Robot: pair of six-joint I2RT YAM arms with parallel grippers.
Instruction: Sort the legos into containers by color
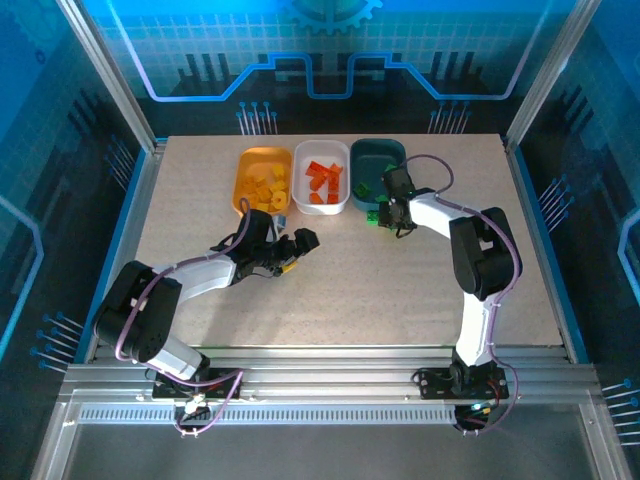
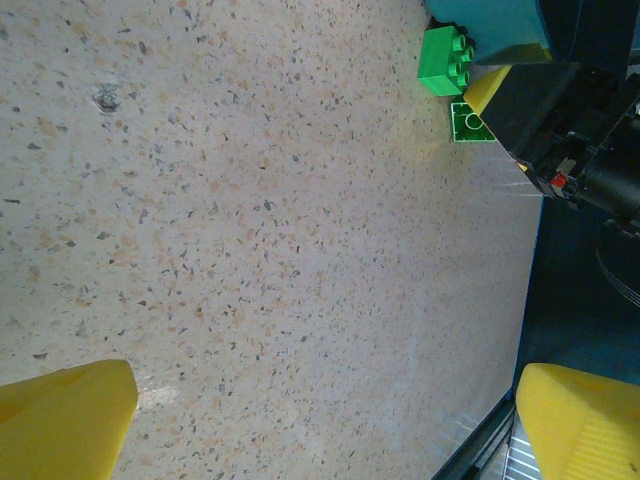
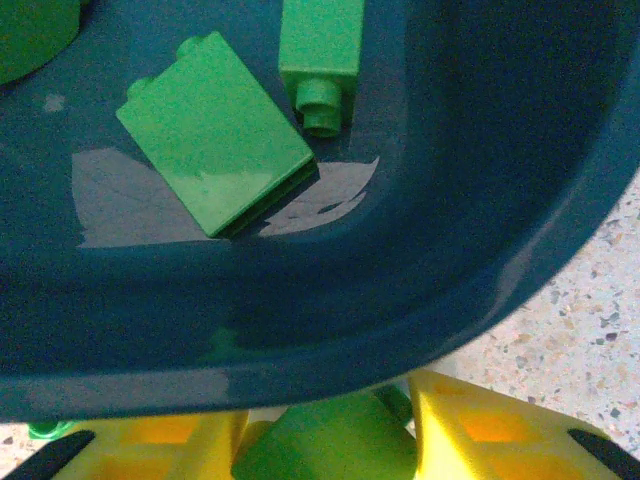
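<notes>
— Right side?
— My right claw [image 1: 384, 212] pinches a green brick [image 3: 330, 445] at the near rim of the teal tray [image 3: 480, 200] (its wall directly ahead).
— Left?
— My left claw [image 1: 298, 252] gapes wide, empty, over bare bench [image 2: 250, 250]; two loose green bricks [image 2: 445, 60] lie beside that tray.

Left arm extended forward and low, left end effector [image 1: 296, 252] spread wide, nothing between its jaws. Right arm folded inward, right end effector [image 1: 384, 212] closed on a green lego [image 3: 330, 445].
</notes>
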